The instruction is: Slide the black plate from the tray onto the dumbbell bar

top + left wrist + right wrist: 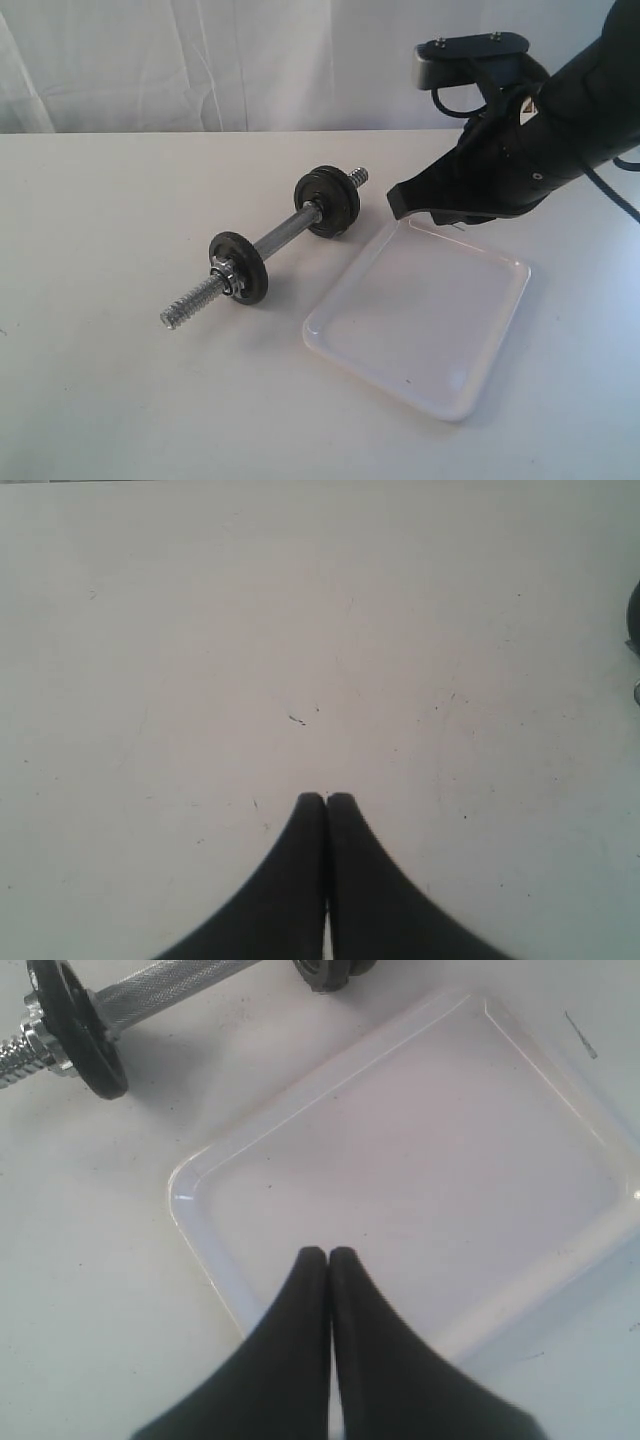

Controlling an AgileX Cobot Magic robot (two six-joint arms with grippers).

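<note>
Lifting clear of an empty tray, the plate seemingly already on the bar

The shallow white rectangular plastic tray (470, 405) holds nothing. Two small round black iron plates sit together on the short silver steel dumbbell bar (280, 236) toward the far end, and a third black plate sits toward the other end (which one is the task's I cannot tell). The right gripper (394, 204) above the tray's far rim and the left gripper (326, 797) over bare counter (300, 630) are both pinched closed and empty. Withdraw upward, keeping well away from the bar.

My exterior cam: raised, oblique look down across table (100, 400) toward curtain (200, 60), mid range; dumbbell bar (280, 237) near centre, tray (420, 320) at 5 o'clock. My right wrist cam: close above tray, facing down past right gripper (328, 1252); shares tray and dumbbell bar with exterior. My left wrist cam: close, facing table past left gripper (326, 796).
</note>
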